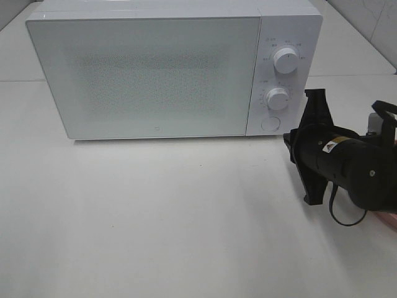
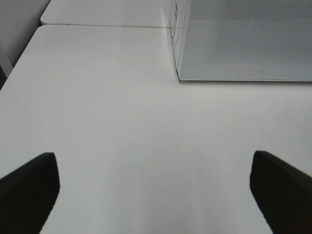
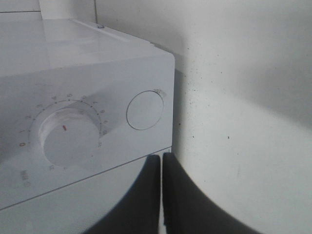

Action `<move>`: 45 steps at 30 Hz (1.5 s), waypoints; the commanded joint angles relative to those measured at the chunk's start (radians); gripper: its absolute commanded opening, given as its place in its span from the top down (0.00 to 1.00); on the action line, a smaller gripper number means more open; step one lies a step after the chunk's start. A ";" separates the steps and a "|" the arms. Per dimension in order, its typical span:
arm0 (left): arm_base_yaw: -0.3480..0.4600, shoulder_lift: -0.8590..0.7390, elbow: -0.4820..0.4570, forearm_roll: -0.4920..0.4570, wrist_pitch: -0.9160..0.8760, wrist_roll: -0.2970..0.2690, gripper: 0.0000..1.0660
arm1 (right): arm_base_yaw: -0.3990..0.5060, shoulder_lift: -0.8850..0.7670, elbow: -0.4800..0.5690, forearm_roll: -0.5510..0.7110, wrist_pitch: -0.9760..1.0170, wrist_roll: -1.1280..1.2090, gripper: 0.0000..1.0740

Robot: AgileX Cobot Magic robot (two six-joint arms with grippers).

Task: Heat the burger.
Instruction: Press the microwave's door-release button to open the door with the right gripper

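Note:
The burger is not in view. The white microwave (image 1: 155, 74) stands at the back of the table with its door shut. My right gripper (image 1: 288, 138) is shut and empty, its tips just right of the microwave's control panel, level with the round button (image 1: 270, 123). In the right wrist view the closed fingertips (image 3: 168, 163) sit close to the panel's edge, near the button (image 3: 145, 110) and the lower knob (image 3: 68, 136). My left gripper (image 2: 156, 195) is open and empty over bare table, off the microwave's left front corner (image 2: 178, 75). It does not show in the exterior view.
The panel has two knobs, upper (image 1: 285, 60) and lower (image 1: 277, 98). White table (image 1: 173, 217) lies in front of the microwave. A sliver of something pink (image 1: 388, 218) shows under the right arm at the right edge. A tiled wall (image 1: 372, 18) stands at the back right.

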 commanded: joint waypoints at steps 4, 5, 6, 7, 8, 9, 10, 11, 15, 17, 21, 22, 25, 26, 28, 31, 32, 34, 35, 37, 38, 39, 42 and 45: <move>0.000 -0.023 0.002 -0.002 -0.009 -0.004 0.06 | -0.018 0.058 -0.062 -0.065 -0.001 0.022 1.00; 0.000 -0.023 0.002 -0.002 -0.009 -0.004 0.06 | -0.035 0.075 -0.081 -0.080 -0.002 0.027 1.00; 0.000 -0.023 0.002 -0.002 -0.009 -0.004 0.06 | -0.035 0.075 -0.081 -0.080 -0.002 0.027 1.00; 0.000 -0.023 0.002 -0.002 -0.009 -0.004 0.06 | -0.046 0.080 -0.092 -0.088 0.000 0.027 1.00; 0.000 -0.023 0.002 -0.002 -0.009 -0.004 0.06 | -0.060 0.085 -0.107 -0.098 0.002 0.026 1.00; 0.000 -0.023 0.002 -0.002 -0.009 -0.004 0.06 | -0.060 0.085 -0.107 -0.098 0.002 0.026 1.00; 0.000 -0.023 0.002 -0.002 -0.009 -0.004 0.06 | -0.065 0.086 -0.113 -0.100 0.005 0.024 1.00; 0.000 -0.023 0.002 -0.002 -0.009 -0.004 0.06 | -0.069 0.093 -0.123 -0.099 0.005 0.022 1.00; 0.000 -0.023 0.002 -0.002 -0.009 -0.003 0.06 | -0.069 0.118 -0.141 -0.089 -0.003 0.024 1.00; 0.000 -0.023 0.002 -0.002 -0.009 -0.003 0.06 | -0.069 0.143 -0.157 -0.092 -0.009 0.038 1.00; 0.000 -0.023 0.002 -0.002 -0.009 -0.003 0.06 | -0.069 0.179 -0.185 -0.092 -0.042 0.056 1.00; 0.000 -0.023 0.002 -0.002 -0.009 -0.003 0.06 | -0.069 0.189 -0.200 -0.090 -0.055 0.056 1.00; 0.000 -0.023 0.002 -0.002 -0.009 -0.003 0.06 | -0.069 0.203 -0.223 -0.090 -0.057 0.054 1.00; 0.000 -0.023 0.002 -0.002 -0.009 -0.003 0.06 | -0.069 0.203 -0.223 -0.090 -0.057 0.054 1.00; 0.000 -0.023 0.002 -0.002 -0.009 -0.003 0.06 | -0.069 0.224 -0.238 -0.087 -0.063 0.056 1.00; 0.000 -0.023 0.002 -0.002 -0.009 -0.003 0.06 | -0.069 0.237 -0.245 -0.080 -0.066 0.056 1.00; 0.000 -0.023 0.002 -0.002 -0.009 -0.003 0.06 | -0.069 0.243 -0.249 -0.078 -0.064 0.056 1.00; 0.000 -0.023 0.002 -0.002 -0.009 -0.003 0.06 | -0.069 0.253 -0.252 -0.073 -0.071 0.057 1.00; 0.000 -0.023 0.002 -0.002 -0.009 -0.003 0.06 | -0.069 0.258 -0.252 -0.062 -0.082 0.056 1.00; 0.000 -0.023 0.002 -0.002 -0.009 -0.003 0.06 | -0.070 0.259 -0.252 -0.059 -0.088 0.053 1.00; 0.000 -0.023 0.002 -0.002 -0.009 -0.003 0.06 | -0.085 0.259 -0.254 -0.067 -0.087 0.053 1.00; 0.000 -0.023 0.002 -0.002 -0.009 -0.003 0.06 | -0.085 0.259 -0.254 -0.067 -0.087 0.053 1.00; 0.000 -0.023 0.002 -0.002 -0.009 -0.003 0.06 | -0.093 0.262 -0.263 -0.067 -0.085 0.049 1.00; 0.000 -0.023 0.002 -0.002 -0.009 -0.003 0.06 | -0.093 0.262 -0.272 -0.066 -0.085 0.049 1.00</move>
